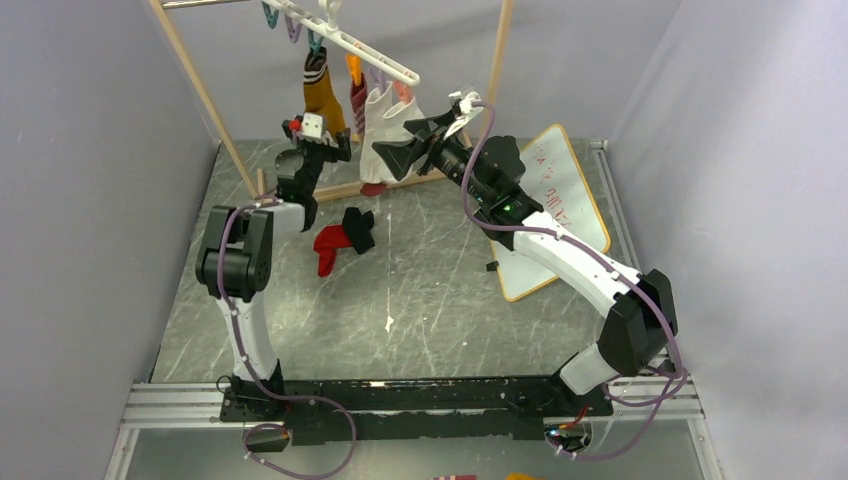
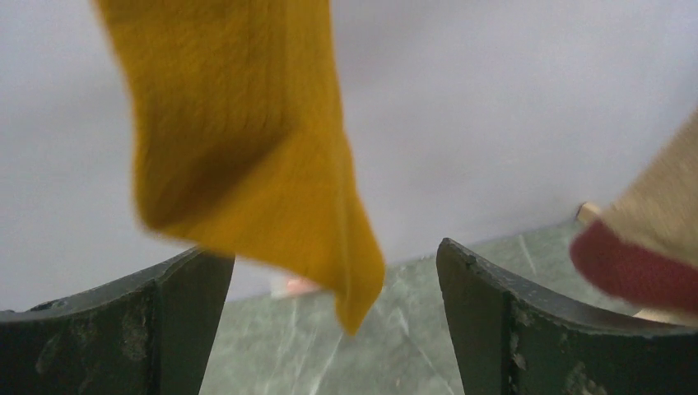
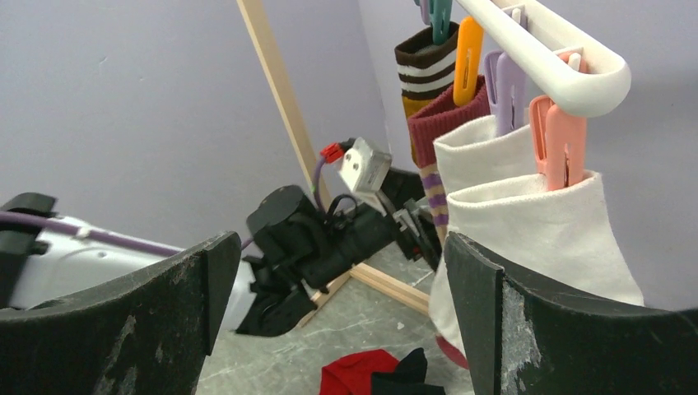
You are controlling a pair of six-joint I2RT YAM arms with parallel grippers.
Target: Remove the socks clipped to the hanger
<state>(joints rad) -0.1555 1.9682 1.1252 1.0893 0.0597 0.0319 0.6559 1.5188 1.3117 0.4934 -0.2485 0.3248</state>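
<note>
The white hanger hangs from the wooden rack with clips in a row; it also shows in the right wrist view. A mustard sock, a maroon striped sock and two white socks hang clipped. A red sock and a black sock lie on the table. My left gripper is open, with the mustard sock's tip hanging between its fingers, not gripped. My right gripper is open and empty, its right finger beside the nearest white sock.
The wooden rack frame stands at the back, its base bar on the table. A whiteboard lies at the right under my right arm. Purple walls close in both sides.
</note>
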